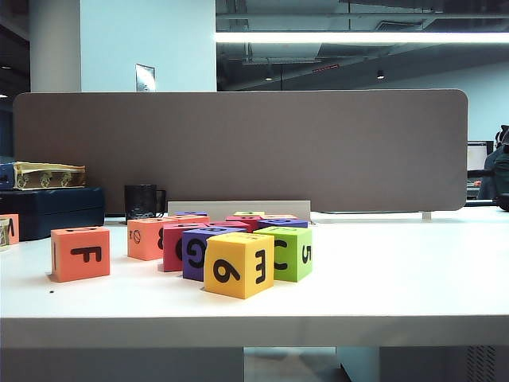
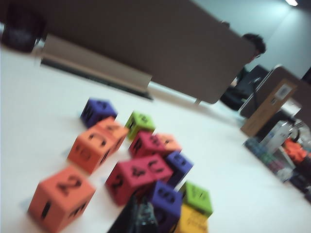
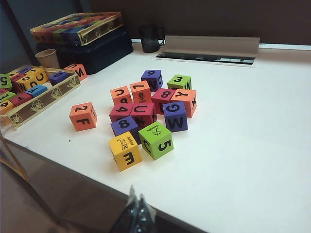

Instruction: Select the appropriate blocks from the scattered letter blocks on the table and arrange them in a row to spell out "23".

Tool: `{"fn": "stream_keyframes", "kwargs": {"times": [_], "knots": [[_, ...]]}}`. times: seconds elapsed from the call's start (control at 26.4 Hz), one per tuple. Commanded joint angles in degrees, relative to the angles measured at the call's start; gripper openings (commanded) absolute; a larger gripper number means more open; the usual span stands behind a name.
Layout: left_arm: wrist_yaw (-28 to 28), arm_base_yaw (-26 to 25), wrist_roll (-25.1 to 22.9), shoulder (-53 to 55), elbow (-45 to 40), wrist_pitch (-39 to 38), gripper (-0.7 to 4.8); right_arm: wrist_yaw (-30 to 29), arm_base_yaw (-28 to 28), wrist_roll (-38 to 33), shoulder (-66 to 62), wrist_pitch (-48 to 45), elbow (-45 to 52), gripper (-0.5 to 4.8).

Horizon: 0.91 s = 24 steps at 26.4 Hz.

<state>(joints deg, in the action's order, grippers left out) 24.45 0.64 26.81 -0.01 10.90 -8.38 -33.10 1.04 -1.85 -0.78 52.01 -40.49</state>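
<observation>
White table (image 1: 398, 278), cluster of scattered letter blocks (image 3: 146, 114) left of centre, near the front edge. Orange cube with "2" on top and "F" on its front (image 3: 83, 116) sits alone, left of the pile and apart from it. Lime green cube with "3" on top (image 3: 180, 82) is at the far right corner of the pile, touching the orange "Y" cube (image 3: 184, 101). Other lime green cube showing "5" (image 3: 156, 141) is at the near edge beside the yellow "E"/"6" cube (image 3: 126, 151). Left gripper (image 2: 138, 218) up high, clear of the pile, view blurred, fingers closed, holding nothing. Right gripper (image 3: 138, 216) back off the near table edge, fingers together, empty. Tray of spare cubes (image 3: 34, 90) far left
</observation>
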Motion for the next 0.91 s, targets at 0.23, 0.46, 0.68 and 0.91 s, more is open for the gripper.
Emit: {"fn": "stream_keyframes", "kwargs": {"times": [0.23, 0.46, 0.68, 0.91], "knots": [[0.39, 0.07, -5.29, 4.33, 9.38, -2.27, -0.06, -0.11, -0.04, -0.02, 0.59, -0.42, -0.24, -0.01], [0.24, 0.07, -17.79, 22.21, 20.13, -8.59, -0.06, -0.11, -0.04, -0.02, 0.59, -1.18, -0.24, -0.01], [0.22, 0.07, -21.75, 35.54, 27.54, -10.82, -0.06, -0.11, -0.04, -0.02, 0.59, -1.27, -0.24, -0.01], [-0.15, 0.09, -25.40, 49.35, 36.15, -15.65, -0.06, -0.11, -0.04, -0.02, 0.59, -1.29, -0.26, -0.01]]}}
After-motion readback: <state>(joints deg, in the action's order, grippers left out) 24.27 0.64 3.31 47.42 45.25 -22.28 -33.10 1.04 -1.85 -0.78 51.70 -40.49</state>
